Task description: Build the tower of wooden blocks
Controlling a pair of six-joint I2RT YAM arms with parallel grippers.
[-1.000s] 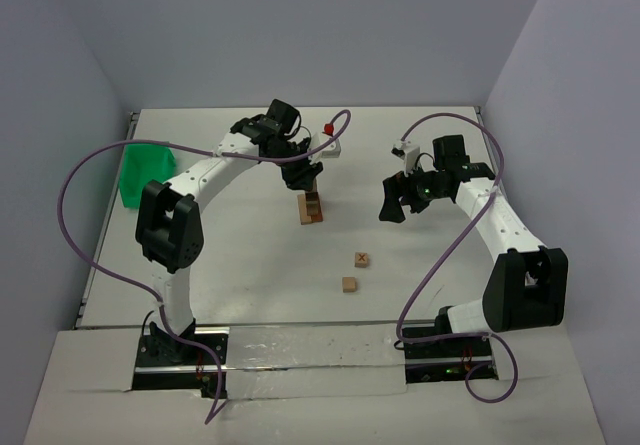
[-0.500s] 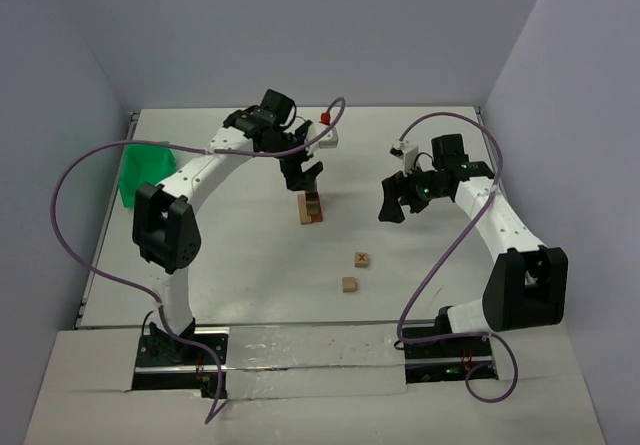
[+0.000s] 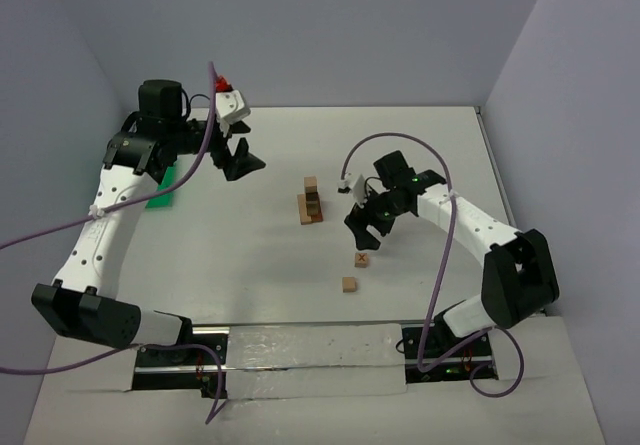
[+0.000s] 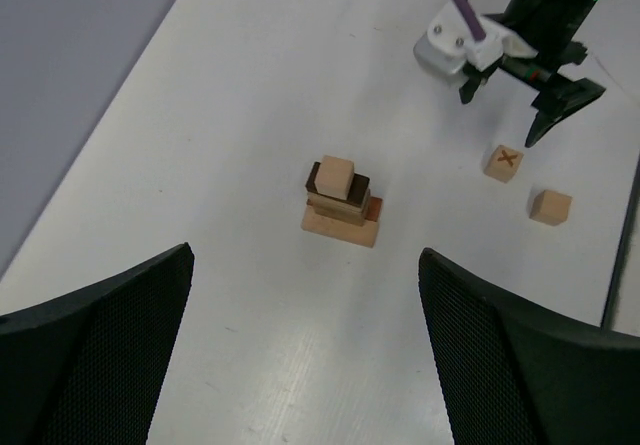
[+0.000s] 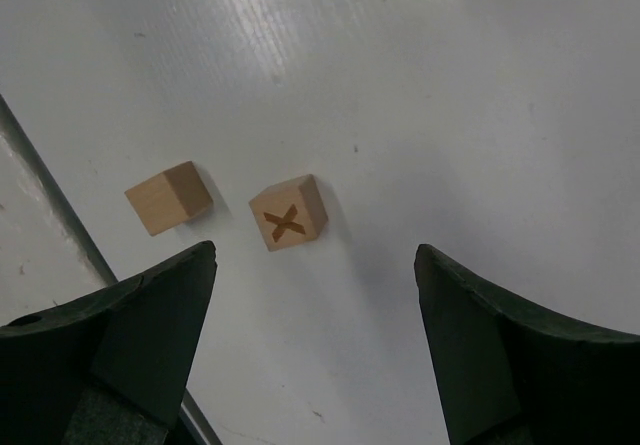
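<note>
You have a green tray (image 3: pixel 166 189) at the far-left edge of the white bench (image 3: pixel 250 265), partly hidden; pale walls (image 3: pixel 350 35) close in three sides.

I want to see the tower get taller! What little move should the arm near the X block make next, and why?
Probably lower the right gripper straight down around the X block. Its jaws stand open over that block, which lies loose beside a plain block, apart from the tower, so it looks ready for picking.

We see bright, even overhead light on the white tabletop (image 3: pixel 250 265) (mild glare in the right wrist view); the X block (image 5: pixel 288 213) casts a soft shadow.
</note>
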